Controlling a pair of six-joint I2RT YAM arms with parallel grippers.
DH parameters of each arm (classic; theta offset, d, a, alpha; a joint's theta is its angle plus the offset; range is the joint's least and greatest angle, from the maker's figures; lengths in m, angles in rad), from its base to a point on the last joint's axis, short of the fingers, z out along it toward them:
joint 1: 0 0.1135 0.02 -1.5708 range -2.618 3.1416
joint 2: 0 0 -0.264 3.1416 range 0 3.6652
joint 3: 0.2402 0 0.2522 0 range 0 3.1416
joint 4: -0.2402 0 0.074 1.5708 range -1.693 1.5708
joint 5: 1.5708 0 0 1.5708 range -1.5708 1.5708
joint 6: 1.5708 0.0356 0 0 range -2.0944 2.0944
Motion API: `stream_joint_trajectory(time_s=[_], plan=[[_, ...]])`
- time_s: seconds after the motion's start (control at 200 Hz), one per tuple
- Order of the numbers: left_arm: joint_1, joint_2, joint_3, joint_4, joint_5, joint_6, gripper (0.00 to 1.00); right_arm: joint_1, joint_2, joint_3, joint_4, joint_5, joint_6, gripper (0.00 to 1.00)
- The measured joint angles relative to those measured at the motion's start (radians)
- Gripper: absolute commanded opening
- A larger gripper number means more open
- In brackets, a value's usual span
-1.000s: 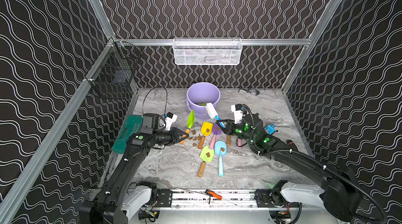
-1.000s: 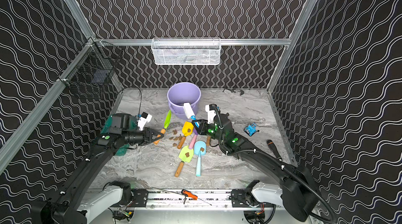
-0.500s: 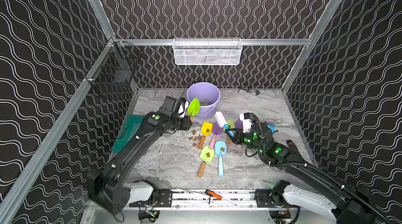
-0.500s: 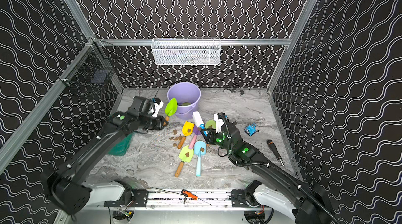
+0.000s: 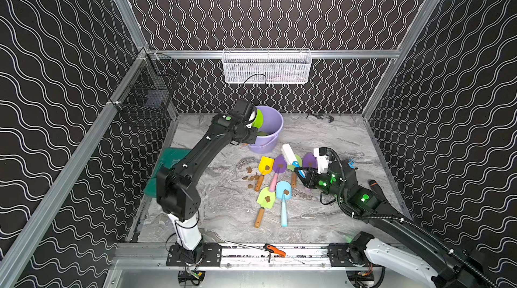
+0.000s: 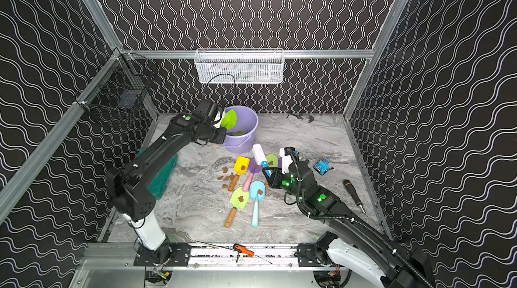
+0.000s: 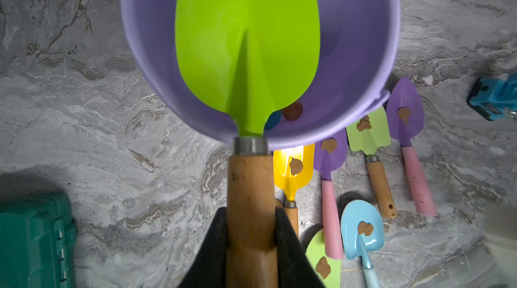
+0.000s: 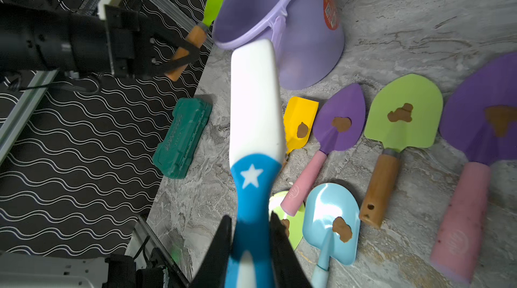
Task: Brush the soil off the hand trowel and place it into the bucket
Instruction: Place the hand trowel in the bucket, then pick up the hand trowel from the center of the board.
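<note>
My left gripper (image 7: 251, 211) is shut on the wooden handle of a lime-green hand trowel (image 7: 246, 35). Its bare blade (image 5: 256, 118) hangs tilted over the mouth of the lilac bucket (image 5: 270, 135), seen in both top views (image 6: 246, 138). My right gripper (image 8: 251, 219) is shut on the blue handle of a white-and-blue brush (image 8: 254, 99), well above the pile of trowels (image 5: 289, 155). Loose brown soil (image 5: 250, 177) lies on the table left of the pile. A clump also sits on each lying trowel blade, such as the yellow one (image 7: 296, 165).
Several trowels lie between bucket and right arm: yellow (image 5: 265, 165), purple (image 5: 279, 164), light green (image 5: 265, 198), pale blue (image 5: 284, 191). A green case (image 5: 167, 160) is at the left wall and a black screwdriver (image 6: 353, 193) at the right. A white mesh basket (image 5: 267, 67) hangs on the back wall.
My left arm carried the green trowel back over the bucket. My right gripper drew the brush away to the right, toward the near side.
</note>
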Motion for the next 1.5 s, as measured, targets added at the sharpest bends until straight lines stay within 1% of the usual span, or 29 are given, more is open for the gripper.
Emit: stream_joint_trajectory(time_s=[0.065,0.095,0.15,0.215,0.25,0.325,0.43,0.575,0.681,0.761,0.891,0.971,1.026,1.066,1.146,1.206,1.376,1.441,1.501], plan=[[0.0,0.049,0.045,-0.014,-0.001,0.005,0.0,0.0,-0.008,-0.003,-0.003,0.006,-0.002,0.0],[0.0,0.07,0.062,-0.021,-0.002,0.008,0.07,0.0,-0.011,-0.004,-0.007,0.009,-0.002,0.0],[0.0,0.101,0.087,-0.03,-0.009,0.021,0.17,0.0,-0.017,-0.005,-0.008,0.013,-0.002,0.0],[0.0,0.117,0.106,-0.031,-0.013,0.022,0.33,0.0,-0.021,-0.006,-0.01,0.013,-0.002,0.0],[0.0,0.119,0.114,-0.035,-0.015,0.023,0.37,0.0,-0.023,-0.008,-0.011,0.013,-0.002,0.0],[0.0,0.123,0.127,-0.04,-0.016,0.024,0.42,0.0,-0.025,-0.01,-0.017,0.013,-0.002,0.0],[0.0,0.124,0.147,-0.045,-0.016,0.025,0.44,0.0,-0.026,-0.011,-0.023,0.013,-0.001,0.0],[0.0,0.119,0.166,-0.045,-0.016,0.024,0.43,0.0,-0.021,-0.011,-0.028,0.012,-0.001,0.0],[0.0,0.07,0.13,-0.027,-0.032,0.021,0.43,0.0,-0.02,-0.006,-0.036,0.013,-0.001,0.0],[-0.001,-0.021,0.029,0.024,-0.047,0.008,0.43,0.0,-0.019,-0.003,-0.037,0.013,-0.001,0.0],[-0.009,-0.224,-0.204,0.111,-0.066,-0.039,0.43,0.003,-0.016,-0.005,-0.038,0.012,-0.002,0.0],[-0.035,-0.353,-0.344,0.154,-0.075,-0.078,0.42,0.005,-0.027,-0.026,-0.031,0.011,-0.001,0.0],[-0.067,-0.433,-0.432,0.178,-0.061,-0.109,0.42,0.006,-0.032,-0.035,-0.04,0.008,0.0,0.0],[-0.107,-0.486,-0.496,0.187,-0.057,-0.129,0.42,0.01,-0.035,-0.035,-0.045,0.006,0.004,0.0],[-0.221,-0.581,-0.624,0.195,-0.057,-0.178,0.43,0.017,-0.045,-0.035,-0.049,0.001,0.006,0.0],[-0.302,-0.64,-0.713,0.194,-0.079,-0.222,0.45,0.024,-0.051,-0.035,-0.056,0.0,0.006,0.0],[-0.546,-0.797,-0.934,0.188,-0.224,-0.365,0.5,0.068,-0.063,-0.038,-0.101,0.016,0.014,0.0],[-0.624,-0.827,-0.992,0.188,-0.272,-0.414,0.52,0.095,-0.064,-0.043,-0.103,0.024,0.018,0.0],[-0.684,-0.824,-1.025,0.195,-0.308,-0.454,0.53,0.121,-0.056,-0.045,-0.107,0.041,0.025,0.0]])
